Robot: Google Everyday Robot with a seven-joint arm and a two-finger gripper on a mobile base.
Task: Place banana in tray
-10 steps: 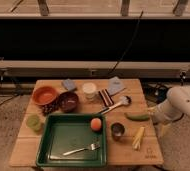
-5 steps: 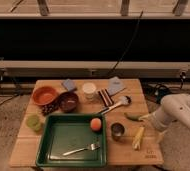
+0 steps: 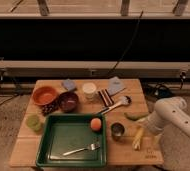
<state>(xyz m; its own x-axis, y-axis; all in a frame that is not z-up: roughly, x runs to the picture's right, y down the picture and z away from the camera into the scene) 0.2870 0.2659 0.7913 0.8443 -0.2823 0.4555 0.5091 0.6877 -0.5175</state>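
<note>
The banana (image 3: 137,137) is a small pale yellow piece lying on the wooden table, right of the tray, near the table's front right corner. The dark green tray (image 3: 63,136) sits at the front middle and holds an orange ball (image 3: 96,124) and a fork (image 3: 83,148). My white arm comes in from the right, and its gripper (image 3: 149,125) hangs just above and to the right of the banana, beside a dark green pod (image 3: 135,116). Nothing shows in the gripper.
A small metal cup (image 3: 117,131) stands between tray and banana. Behind the tray are an orange bowl (image 3: 44,95), a dark red bowl (image 3: 68,101), a white cup (image 3: 89,90), a spoon (image 3: 117,104) and blue packets (image 3: 115,85). A green cup (image 3: 33,122) stands at the left.
My arm has swung leftward and lower from the table's right side, bringing the gripper closer to the banana. The objects on the table have not moved.
</note>
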